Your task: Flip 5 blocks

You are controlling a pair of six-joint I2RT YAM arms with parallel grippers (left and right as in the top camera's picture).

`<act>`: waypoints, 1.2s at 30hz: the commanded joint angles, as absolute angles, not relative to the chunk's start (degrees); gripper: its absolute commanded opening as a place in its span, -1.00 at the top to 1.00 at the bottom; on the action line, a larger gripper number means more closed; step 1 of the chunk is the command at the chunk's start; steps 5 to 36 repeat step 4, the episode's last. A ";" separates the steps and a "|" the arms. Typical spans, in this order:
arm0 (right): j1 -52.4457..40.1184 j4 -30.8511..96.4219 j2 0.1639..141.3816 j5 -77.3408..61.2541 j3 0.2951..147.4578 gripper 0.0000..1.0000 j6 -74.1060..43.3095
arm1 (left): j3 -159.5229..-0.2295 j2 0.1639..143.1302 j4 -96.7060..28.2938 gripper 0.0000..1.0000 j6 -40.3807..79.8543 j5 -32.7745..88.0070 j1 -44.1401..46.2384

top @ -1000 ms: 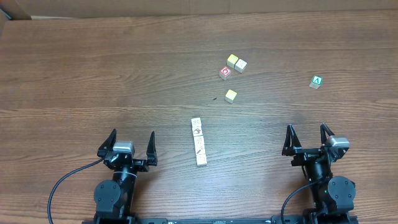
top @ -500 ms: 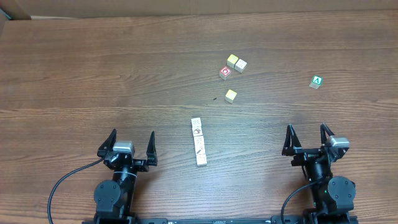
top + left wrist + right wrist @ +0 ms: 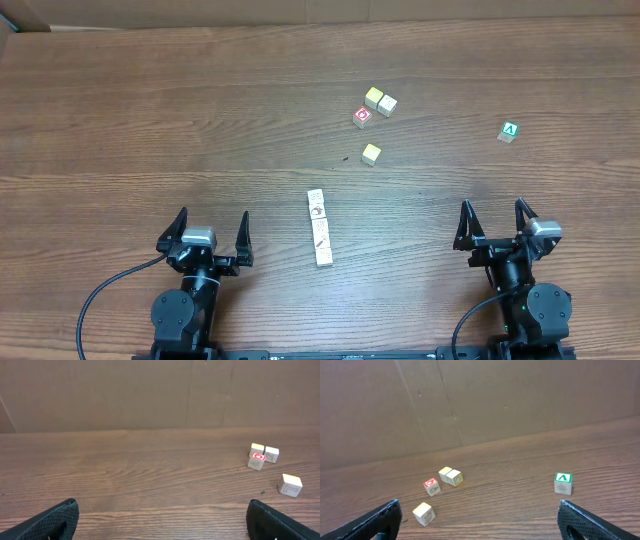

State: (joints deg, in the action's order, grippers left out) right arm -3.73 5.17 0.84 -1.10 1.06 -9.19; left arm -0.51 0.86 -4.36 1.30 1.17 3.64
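The blocks point(image 3: 319, 228) are tiny pale cubes laid in a straight row at the table's middle front, their whitish tops carrying small dark pictures. They show only in the overhead view. My left gripper point(image 3: 213, 215) stands open to the left of the row, well apart from it, and in the left wrist view the left gripper point(image 3: 161, 506) has only bare wood between its fingers. My right gripper point(image 3: 493, 206) is open too, far to the right of the row. The right wrist view shows the right gripper point(image 3: 479, 506) holding nothing.
Behind the row lie a yellow-topped and a white-topped cube side by side, a red-faced cube point(image 3: 362, 116) and a lone yellow-topped cube point(image 3: 371, 153). A green "A" cube point(image 3: 509, 131) sits at the right. A cardboard wall point(image 3: 150, 395) closes the table's far edge.
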 commanded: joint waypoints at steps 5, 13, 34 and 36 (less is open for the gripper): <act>-3.36 4.80 0.16 -1.17 0.45 -1.00 -8.51 | -0.27 0.25 -4.45 -0.99 0.36 0.64 3.29; -3.36 4.80 0.16 -1.17 0.45 -1.00 -8.51 | -0.27 0.25 -4.45 -0.99 0.36 0.64 3.29; -3.36 4.80 0.16 -1.17 0.45 -1.00 -8.51 | -0.27 0.25 -4.45 -0.99 0.36 0.64 3.29; -3.36 4.80 0.16 -1.17 0.45 -1.00 -8.51 | -0.27 0.25 -4.45 -0.99 0.36 0.64 3.29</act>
